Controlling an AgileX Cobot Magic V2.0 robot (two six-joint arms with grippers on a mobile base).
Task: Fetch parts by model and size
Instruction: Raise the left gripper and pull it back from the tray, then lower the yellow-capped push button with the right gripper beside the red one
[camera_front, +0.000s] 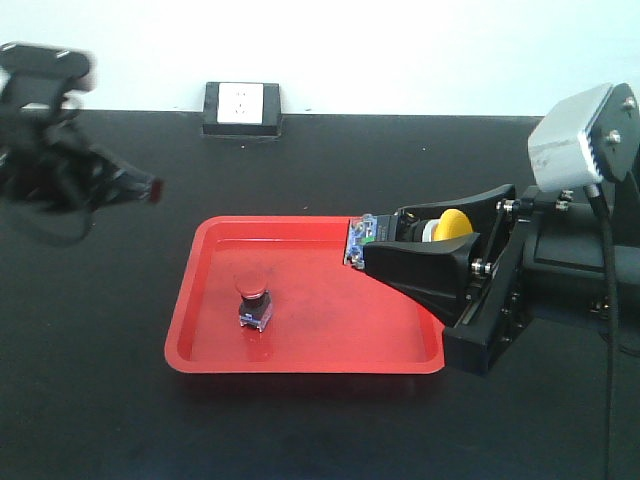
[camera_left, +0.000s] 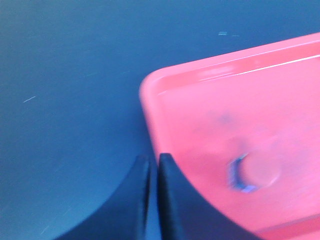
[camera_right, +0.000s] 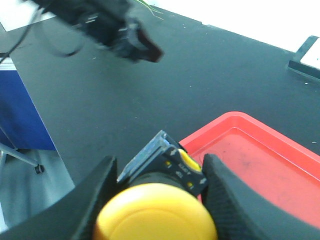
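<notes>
Only the red-capped switch (camera_front: 253, 301) stands in the red tray (camera_front: 300, 362).

The black counter (camera_front: 120, 400) carries a red tray (camera_front: 300, 362) and a black box with a white face (camera_front: 241, 108). The tray lies flat under the right jaws, its right rear corner beneath them, and below and to the right of the left jaws in the front view. The box sits at the counter's far edge against the wall, beyond both jaws and well apart from the tray.
</notes>
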